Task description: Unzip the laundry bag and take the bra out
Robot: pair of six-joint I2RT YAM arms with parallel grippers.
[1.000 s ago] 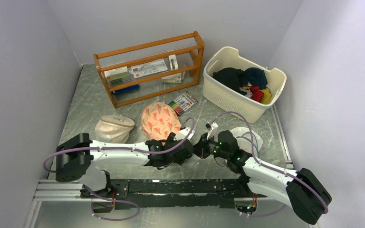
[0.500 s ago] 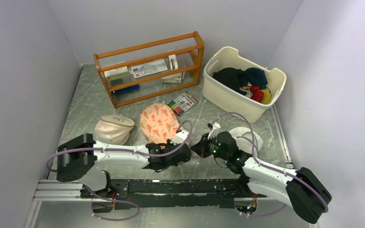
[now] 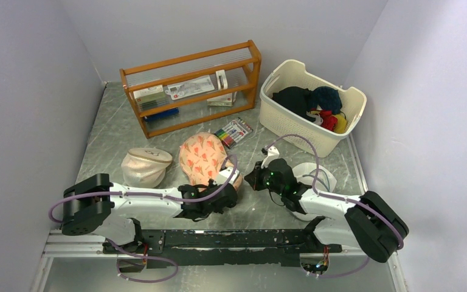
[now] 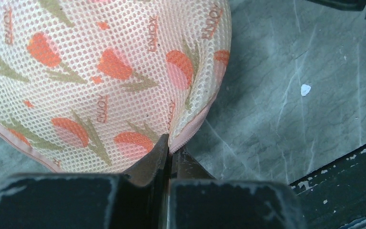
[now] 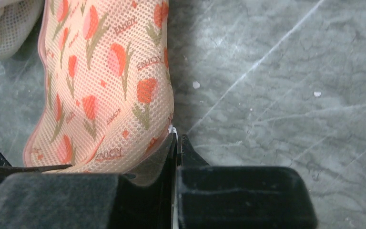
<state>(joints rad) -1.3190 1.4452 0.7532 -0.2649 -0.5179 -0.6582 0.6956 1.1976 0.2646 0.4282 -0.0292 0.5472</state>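
Observation:
The laundry bag (image 3: 202,155) is a peach mesh pouch with orange flowers, lying mid-table and zipped shut. In the left wrist view my left gripper (image 4: 168,145) is shut on the pink zip edging at the near corner of the laundry bag (image 4: 100,71). From above, the left gripper (image 3: 230,185) sits at the bag's near right end. My right gripper (image 3: 250,180) meets it from the right. In the right wrist view the right gripper (image 5: 177,138) is shut on a thin white tab at the rim of the laundry bag (image 5: 105,86), seemingly the zip pull. The bra is hidden.
A beige domed pouch (image 3: 146,164) lies left of the bag. Behind stand a wooden rack (image 3: 191,85), a pack of markers (image 3: 234,131) and a cream basket (image 3: 292,131) of dark and red clothes. A white mesh disc (image 3: 319,173) lies under the right arm.
The left gripper closed on the bag's near edge. The bag shifted slightly left. The right arm swung in closer to the bag, its jaws staying shut.

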